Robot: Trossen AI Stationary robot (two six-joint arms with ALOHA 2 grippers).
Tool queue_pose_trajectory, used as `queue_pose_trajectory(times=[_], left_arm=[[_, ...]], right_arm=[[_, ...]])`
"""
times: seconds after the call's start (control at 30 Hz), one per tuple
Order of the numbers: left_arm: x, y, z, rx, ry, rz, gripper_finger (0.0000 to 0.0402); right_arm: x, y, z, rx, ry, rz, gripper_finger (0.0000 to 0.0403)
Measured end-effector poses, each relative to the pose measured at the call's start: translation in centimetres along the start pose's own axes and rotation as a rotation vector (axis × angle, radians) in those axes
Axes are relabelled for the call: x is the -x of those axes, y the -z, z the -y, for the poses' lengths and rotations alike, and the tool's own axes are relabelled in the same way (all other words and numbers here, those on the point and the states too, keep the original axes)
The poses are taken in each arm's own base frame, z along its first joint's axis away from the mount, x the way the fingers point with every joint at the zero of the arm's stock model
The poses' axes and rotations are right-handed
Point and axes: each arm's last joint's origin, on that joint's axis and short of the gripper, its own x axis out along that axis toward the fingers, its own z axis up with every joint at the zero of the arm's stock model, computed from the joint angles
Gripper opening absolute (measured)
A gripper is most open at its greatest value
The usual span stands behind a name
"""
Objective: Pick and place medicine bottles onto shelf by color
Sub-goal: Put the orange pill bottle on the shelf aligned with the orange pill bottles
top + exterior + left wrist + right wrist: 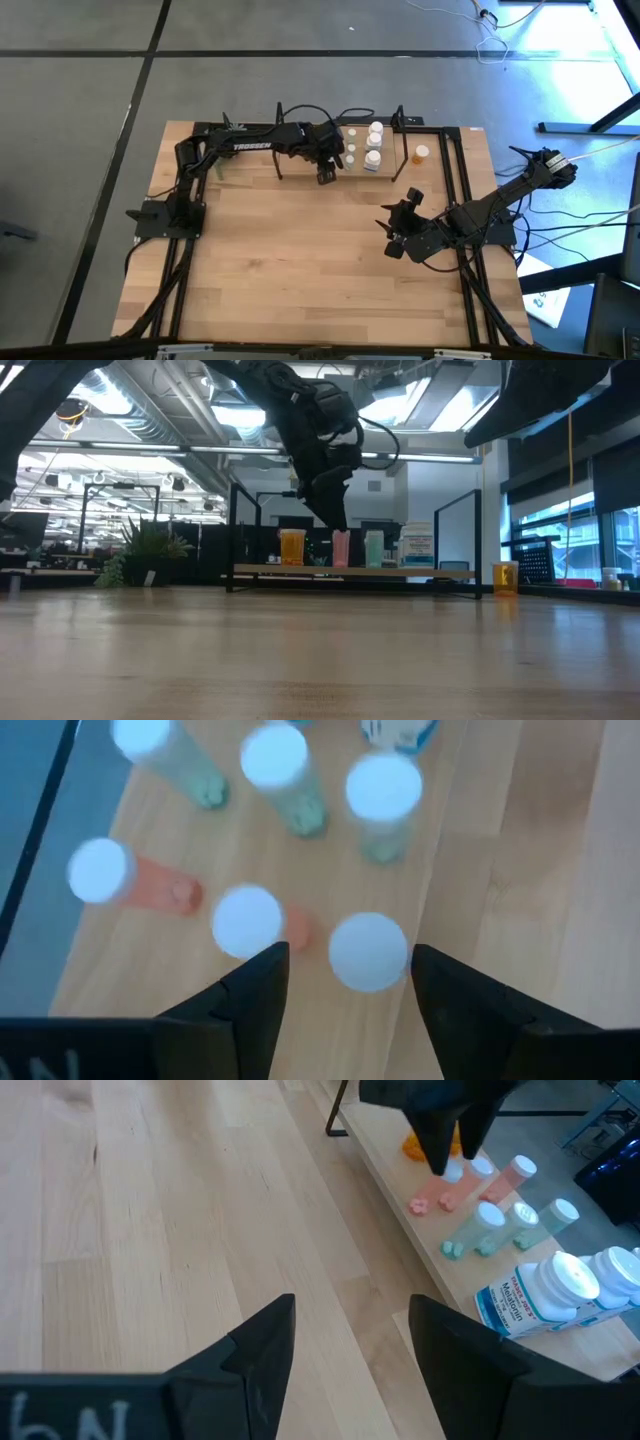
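The shelf (440,570) stands at the table's far middle. Several small white-capped medicine bottles stand on it: pale green ones (383,795) to the right, pink-orange ones (100,872) to the left. Three larger white bottles (374,145) stand at its right end. My left gripper (350,955) hangs over the shelf, pointing steeply down, open. The cap of one pink-orange bottle (368,952) shows between its fingertips with a gap on either side. One orange bottle (421,153) stands on the table right of the shelf. My right gripper (390,238) waits open above the table's right half, holding nothing.
Black upright frames (400,140) close off the shelf's ends, and black rails (465,200) run along the table's sides. A green plant (150,550) shows at the far left. Bare wood (300,260) fills the table's near half.
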Motion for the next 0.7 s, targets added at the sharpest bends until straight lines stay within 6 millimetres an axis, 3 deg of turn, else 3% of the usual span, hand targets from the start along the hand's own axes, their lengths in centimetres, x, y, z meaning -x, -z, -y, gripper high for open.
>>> queue_pose_trajectory(times=[0.37,0.57,0.7], left_arm=[[2.1,-0.2,0.9,-0.03,-0.031,0.005,0.0206],[4.8,-0.1,2.5,-0.096,-0.1,-0.005,0.0204],[7.9,-0.1,3.9,-0.132,-0.091,0.031,0.0203]], right_arm=[[0.0,0.0,0.0,-0.002,-0.001,0.002,0.0198],[0.0,-0.1,0.0,-0.006,-0.004,0.003,0.0198],[0.0,-0.1,-0.2,-0.013,-0.042,-0.01,0.0198]])
